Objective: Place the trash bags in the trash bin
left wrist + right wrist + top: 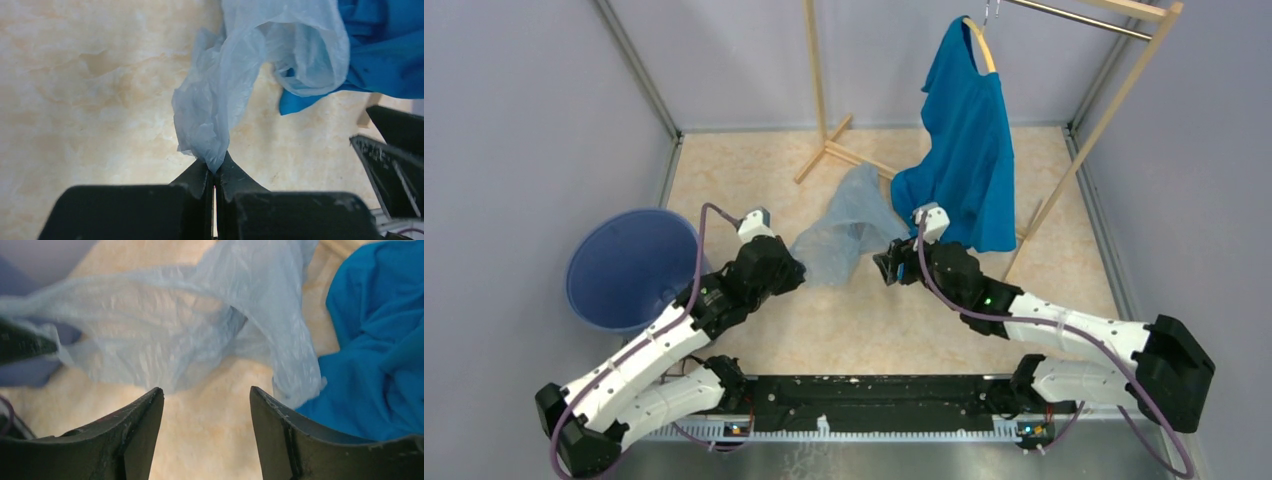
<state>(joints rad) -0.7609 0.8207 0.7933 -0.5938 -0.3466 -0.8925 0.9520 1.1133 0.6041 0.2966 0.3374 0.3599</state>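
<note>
The translucent pale blue-grey trash bag (846, 225) hangs crumpled above the middle of the table. My left gripper (796, 268) is shut on its left corner, which shows pinched between the jaws in the left wrist view (216, 165), where the bag (235, 75) trails up and to the right. My right gripper (888, 268) is open and empty just right of the bag; in the right wrist view (206, 392) the bag (165, 340) spreads ahead of the jaws without touching them. The round blue trash bin (631, 268) stands at the left, beside my left arm.
A bright blue T-shirt (964, 150) hangs on a hanger from a wooden rack (1114, 100) at the back right, its hem close to my right gripper and the bag. The rack's wooden foot (829, 145) lies behind the bag. Grey walls enclose the table.
</note>
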